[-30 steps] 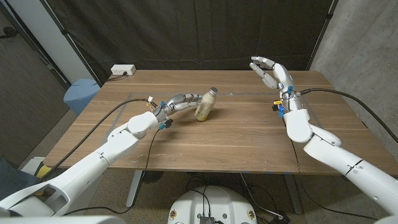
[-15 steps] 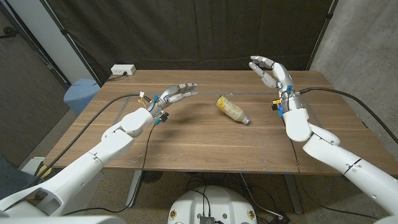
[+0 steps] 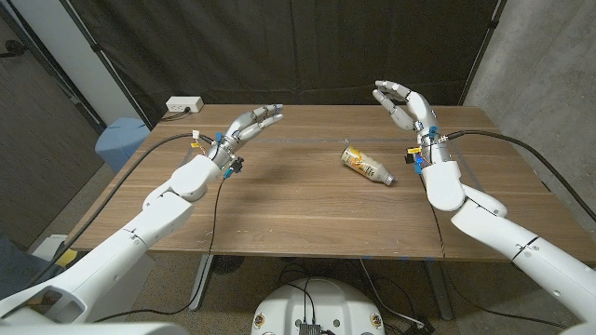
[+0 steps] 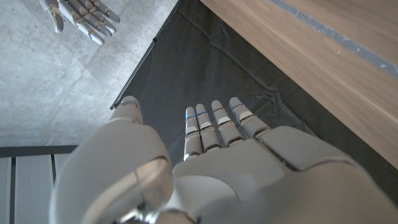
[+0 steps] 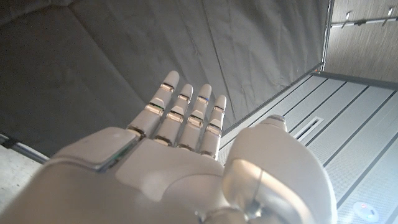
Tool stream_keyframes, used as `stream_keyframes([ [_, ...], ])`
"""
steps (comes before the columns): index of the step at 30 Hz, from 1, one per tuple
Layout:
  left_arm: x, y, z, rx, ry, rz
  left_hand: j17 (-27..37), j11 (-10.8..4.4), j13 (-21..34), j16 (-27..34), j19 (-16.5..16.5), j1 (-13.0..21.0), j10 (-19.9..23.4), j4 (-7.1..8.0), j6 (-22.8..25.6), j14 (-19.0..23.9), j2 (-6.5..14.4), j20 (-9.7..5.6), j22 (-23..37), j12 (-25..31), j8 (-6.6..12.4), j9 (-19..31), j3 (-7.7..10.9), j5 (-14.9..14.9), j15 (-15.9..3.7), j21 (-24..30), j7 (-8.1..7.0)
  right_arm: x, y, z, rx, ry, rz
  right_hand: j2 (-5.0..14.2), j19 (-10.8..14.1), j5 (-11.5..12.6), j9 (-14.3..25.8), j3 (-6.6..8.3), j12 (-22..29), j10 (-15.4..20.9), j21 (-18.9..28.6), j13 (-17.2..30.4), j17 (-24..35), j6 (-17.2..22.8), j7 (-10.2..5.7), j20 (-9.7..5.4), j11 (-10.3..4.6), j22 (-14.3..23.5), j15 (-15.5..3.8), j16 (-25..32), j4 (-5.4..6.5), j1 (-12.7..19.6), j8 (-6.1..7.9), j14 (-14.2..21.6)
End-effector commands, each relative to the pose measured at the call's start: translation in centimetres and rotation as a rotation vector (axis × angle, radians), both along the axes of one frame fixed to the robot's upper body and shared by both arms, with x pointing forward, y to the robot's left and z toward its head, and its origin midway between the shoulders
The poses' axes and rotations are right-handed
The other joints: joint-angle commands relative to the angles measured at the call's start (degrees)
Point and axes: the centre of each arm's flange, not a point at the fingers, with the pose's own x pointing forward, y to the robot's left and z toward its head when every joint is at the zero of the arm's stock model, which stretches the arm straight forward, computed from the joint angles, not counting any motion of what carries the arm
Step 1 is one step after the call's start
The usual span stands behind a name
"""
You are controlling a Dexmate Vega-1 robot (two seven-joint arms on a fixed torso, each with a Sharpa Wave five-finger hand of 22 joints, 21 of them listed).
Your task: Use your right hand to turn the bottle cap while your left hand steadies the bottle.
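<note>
Item one: the bottle (image 3: 367, 167). We found it lying on its side on the wooden table (image 3: 279, 209), right of centre, its yellowish body pointing toward the far left and its cap (image 3: 390, 180) toward the near right. Neither hand touched it.

Item two: the left hand (image 3: 244, 127). We recorded it raised over the far left part of the table, fingers extended and apart, holding nothing, well apart from the bottle. In the left wrist view the hand (image 4: 205, 155) showed its palm, fingers straight.

Item three: the right hand (image 3: 406, 105). We noted it lifted above the far right of the table, fingers loosely curved and spread, empty. In the right wrist view its fingers (image 5: 186, 115) reached out straight.

Item four: a white power strip (image 3: 183, 105) sat at the table's far left corner.
</note>
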Motion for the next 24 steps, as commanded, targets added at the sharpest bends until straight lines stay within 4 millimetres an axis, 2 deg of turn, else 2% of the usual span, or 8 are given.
stream_keyframes([
  [1,-0.4,1.9,1.4,-0.092,-0.018,-0.038,0.2,0.66,0.1,0.3,-0.1,-1.0,0.0,0.76,-0.5,-0.4,0.3,-0.20,0.0,0.5,0.20,0.0,-0.12,-0.1,0.05,0.4,0.25,0.8,-0.4,-0.2,0.080,0.064,0.112,0.03,0.6,0.3,0.1,-0.24,0.0,-0.4,-0.2,-0.1,0.0,-0.5,1.08,-2.03,0.77,-0.1,-1.55,0.4,0.32,-0.8,-0.34,-0.3],
  [3,-0.1,2.1,1.4,-0.107,-0.003,-0.053,0.1,1.10,0.0,0.4,1.3,-2.0,-0.2,1.35,-0.5,-0.3,0.3,-0.68,0.0,0.5,0.28,0.0,-0.56,-0.1,0.31,1.0,0.36,0.9,-0.5,-0.3,0.094,0.073,0.120,0.00,1.0,0.3,0.1,-0.29,0.0,-0.5,-0.2,-0.1,0.0,-0.5,1.50,-2.34,0.89,-0.1,-1.58,0.4,0.37,-1.0,-0.29,-0.3],
  [6,0.4,2.4,1.2,-0.138,0.031,-0.106,0.1,1.65,0.0,0.8,3.5,-3.2,0.2,1.97,-0.7,0.8,0.2,-0.40,0.0,0.8,0.36,-0.1,-1.12,0.0,0.64,1.8,0.74,1.1,-0.7,-0.5,0.118,0.087,0.131,-0.05,1.8,0.2,0.1,-0.35,0.3,-0.1,0.0,-0.1,0.0,-0.2,2.39,-2.67,1.33,-0.1,-1.55,0.7,0.42,-1.3,-0.14,0.1],
  [11,0.9,2.9,0.9,-0.188,0.065,-0.176,0.1,1.72,0.0,0.9,4.0,-3.7,0.5,2.24,-0.6,1.2,0.2,-0.76,0.0,0.9,0.46,-0.2,-1.40,0.1,0.71,1.9,0.82,1.4,-0.9,-0.8,0.157,0.113,0.161,-0.12,2.2,0.2,0.0,-0.41,0.4,0.3,0.0,-0.1,0.0,-0.2,2.68,-2.75,1.51,-0.1,-1.52,0.8,0.45,-1.5,-0.08,0.3],
  [24,0.8,3.2,0.7,-0.184,0.070,-0.164,0.1,1.78,-0.1,1.3,5.6,-4.8,1.3,2.71,0.6,2.8,0.0,-0.49,0.1,1.2,0.98,-0.3,-2.04,0.2,0.82,2.4,1.16,1.6,-1.0,-1.0,0.179,0.137,0.162,-0.19,2.9,0.2,0.0,-0.53,0.6,0.6,0.0,-0.1,0.0,-0.2,2.75,-2.43,1.24,-0.1,-1.27,1.1,0.56,-1.9,-0.05,1.1],
])
